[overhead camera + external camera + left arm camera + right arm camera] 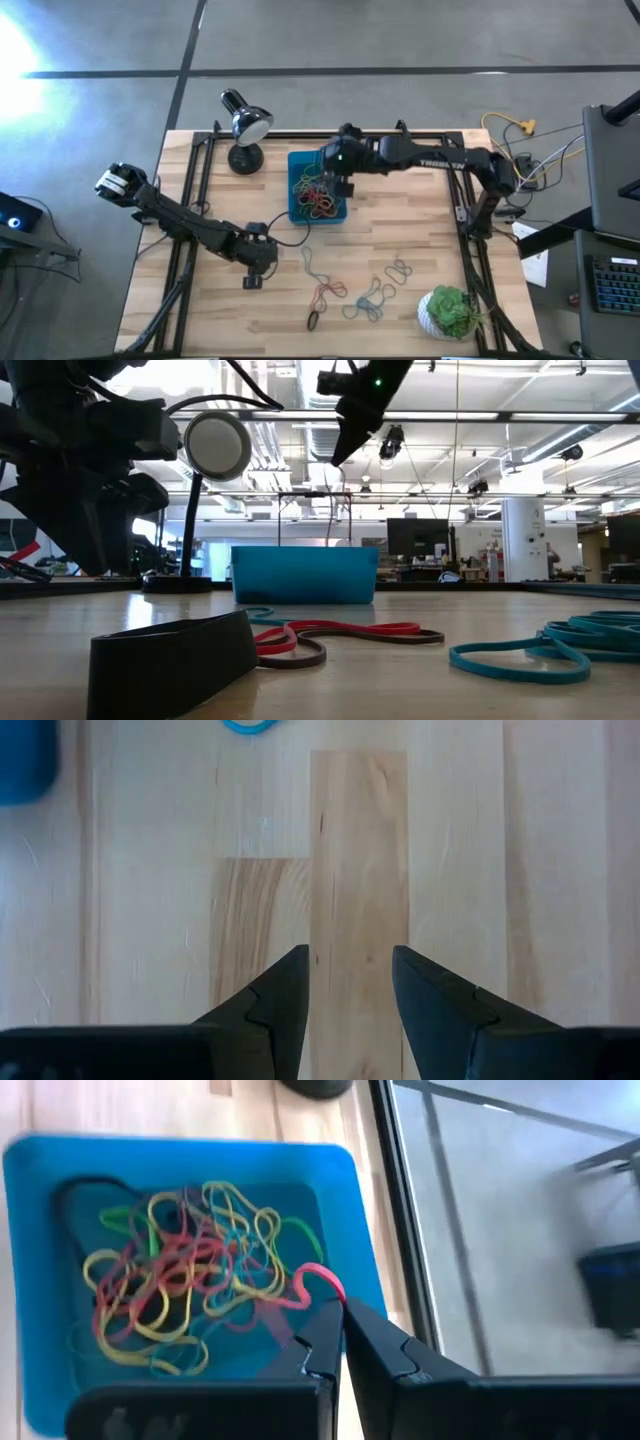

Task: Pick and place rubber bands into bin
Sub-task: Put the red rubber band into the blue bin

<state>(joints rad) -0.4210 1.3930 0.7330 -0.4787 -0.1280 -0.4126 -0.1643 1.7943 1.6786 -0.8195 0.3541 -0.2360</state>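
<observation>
The right gripper point(338, 1342) is held over the bin point(345, 1175), fingers pressed together and pinching a red rubber band point(318, 1283) that hangs from their tips. Just beyond them, a tangle of rubber bands point(185, 1280) is piled inside the bin. Well apart, the left gripper point(350, 985) is spread above bare table point(450, 850), where loose rubber bands point(360, 290) are scattered.

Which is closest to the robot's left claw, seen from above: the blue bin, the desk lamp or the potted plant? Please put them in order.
From the left gripper, low on the table's left side:
1. The bin, just beyond it toward the table's middle, with the right gripper above it.
2. The desk lamp, at the far left corner.
3. The potted plant, at the near right corner.
</observation>
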